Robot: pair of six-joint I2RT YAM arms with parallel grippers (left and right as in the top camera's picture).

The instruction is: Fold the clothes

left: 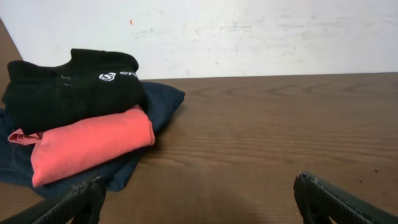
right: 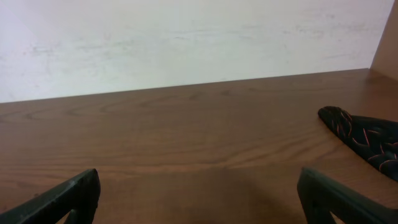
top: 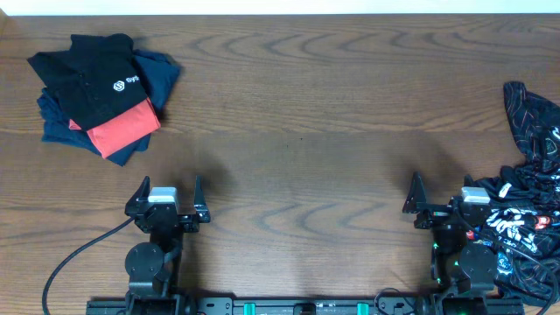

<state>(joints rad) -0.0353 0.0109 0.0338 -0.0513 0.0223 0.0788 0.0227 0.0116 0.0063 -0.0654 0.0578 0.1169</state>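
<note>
The clothes, a crumpled black jersey (top: 530,198) with copper lines and white and red lettering, lie in a heap at the table's right edge. One corner of the jersey (right: 365,136) shows at the right of the right wrist view. My right gripper (top: 440,182) stands open just left of the heap, with bare wood between its fingers (right: 199,177). Far to the left, my left gripper (top: 171,184) is open and empty over the table (left: 199,183).
A folded pile sits at the far left corner: a plain black top with a white logo (top: 96,74) (left: 68,87), a coral-red garment (top: 127,127) (left: 87,146) and navy cloth (top: 159,74) (left: 160,99). A black cable (top: 74,254) loops beside the left arm's base.
</note>
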